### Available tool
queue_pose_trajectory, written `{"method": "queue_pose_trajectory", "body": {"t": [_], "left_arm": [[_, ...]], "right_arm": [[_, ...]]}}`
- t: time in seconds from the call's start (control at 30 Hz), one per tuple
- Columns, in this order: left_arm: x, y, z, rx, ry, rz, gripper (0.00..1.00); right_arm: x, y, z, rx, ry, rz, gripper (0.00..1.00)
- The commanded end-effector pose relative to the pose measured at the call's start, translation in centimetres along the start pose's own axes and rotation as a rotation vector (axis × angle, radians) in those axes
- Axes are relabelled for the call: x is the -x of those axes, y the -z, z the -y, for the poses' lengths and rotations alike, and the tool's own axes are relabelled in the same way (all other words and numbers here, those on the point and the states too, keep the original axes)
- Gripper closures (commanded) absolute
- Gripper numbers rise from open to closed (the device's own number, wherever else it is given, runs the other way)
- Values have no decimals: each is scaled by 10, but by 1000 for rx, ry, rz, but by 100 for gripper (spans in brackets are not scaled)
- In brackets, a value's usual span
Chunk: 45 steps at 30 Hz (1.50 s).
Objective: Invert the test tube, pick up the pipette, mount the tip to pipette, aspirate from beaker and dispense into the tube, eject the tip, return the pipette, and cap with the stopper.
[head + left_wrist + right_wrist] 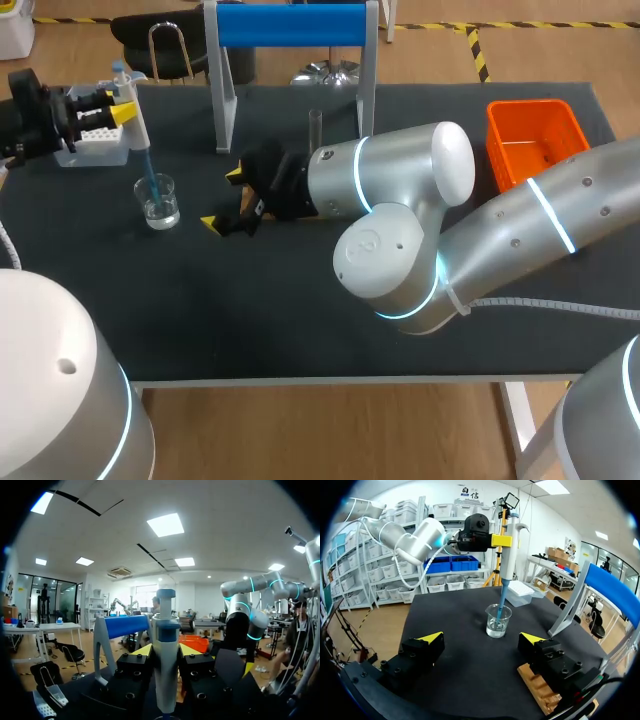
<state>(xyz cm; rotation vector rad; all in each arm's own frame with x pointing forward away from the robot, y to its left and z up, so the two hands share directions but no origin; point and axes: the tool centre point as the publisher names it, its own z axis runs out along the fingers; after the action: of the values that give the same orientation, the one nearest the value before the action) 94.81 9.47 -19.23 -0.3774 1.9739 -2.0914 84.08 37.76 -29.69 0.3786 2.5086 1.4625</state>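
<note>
My left gripper (122,103) is shut on a white pipette (135,125) and holds it upright over the glass beaker (159,201). The blue tip (152,183) dips into the beaker's clear liquid. In the left wrist view the pipette (165,665) stands between the yellow fingertips (142,650). My right gripper (222,198) lies open just right of the beaker, nothing between its fingers. From the right wrist the beaker (498,621) and pipette (509,545) are ahead of the open right gripper (482,639). A clear test tube (315,126) stands upright behind my right wrist.
A white tip box (95,146) sits at the far left under my left gripper. A blue-topped stand (290,28) rises at the back middle. An orange bin (535,142) is at the back right. A wooden block (540,690) lies under one right finger.
</note>
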Motion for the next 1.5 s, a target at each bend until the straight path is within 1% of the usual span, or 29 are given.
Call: {"method": "queue_pose_trajectory", "body": {"t": [0.03, 0.1, 0.23, 0.3, 0.37, 0.6, 0.73, 0.8, 1.03, 1.07, 1.1, 1.17, 1.3, 1.33, 1.37, 1.4, 1.5], "left_arm": [[1, 0, -1, -3, -1, -3, 100], [1, 0, -1, -3, -1, -3, 100], [1, 0, -1, -3, -1, -3, 100], [1, 0, -1, -3, -1, -3, 100], [1, 0, -1, -3, -1, -3, 100], [1, 0, -1, -3, -1, -3, 100], [1, 0, -1, -3, -1, -3, 100], [1, 0, -1, -3, -1, -3, 100], [1, 0, -1, -3, -1, -3, 100], [1, 0, -1, -3, -1, -3, 100], [1, 0, -1, -3, -1, -3, 100], [1, 0, -1, -3, -1, -3, 100], [1, 0, -1, -3, -1, -3, 100], [1, 0, -1, -3, -1, -3, 100], [1, 0, -1, -3, -1, -3, 100], [1, 0, -1, -3, -1, -3, 100], [1, 0, -1, -3, -1, -3, 100]], "right_arm": [[3, 6, -8, 20, 7, -10, 0], [6, 10, -15, 36, 32, -30, 0], [15, 19, -25, 42, 66, -30, 0], [20, 23, -31, 61, 42, -77, 0], [25, 27, -37, 70, 36, -104, 0], [38, 41, -72, 135, 70, -182, 0], [38, 47, -93, 178, 100, -233, 0], [36, 48, -102, 178, 132, -242, 0], [28, 52, -130, 220, 174, -305, 0], [28, 52, -134, 222, 179, -310, 3], [28, 51, -138, 226, 184, -318, 14], [27, 51, -145, 231, 198, -324, 47], [28, 47, -160, 244, 210, -329, 70], [28, 46, -164, 250, 212, -330, 80], [28, 45, -168, 257, 212, -330, 93], [28, 44, -171, 268, 211, -334, 100], [29, 40, -182, 290, 207, -339, 100]]}}
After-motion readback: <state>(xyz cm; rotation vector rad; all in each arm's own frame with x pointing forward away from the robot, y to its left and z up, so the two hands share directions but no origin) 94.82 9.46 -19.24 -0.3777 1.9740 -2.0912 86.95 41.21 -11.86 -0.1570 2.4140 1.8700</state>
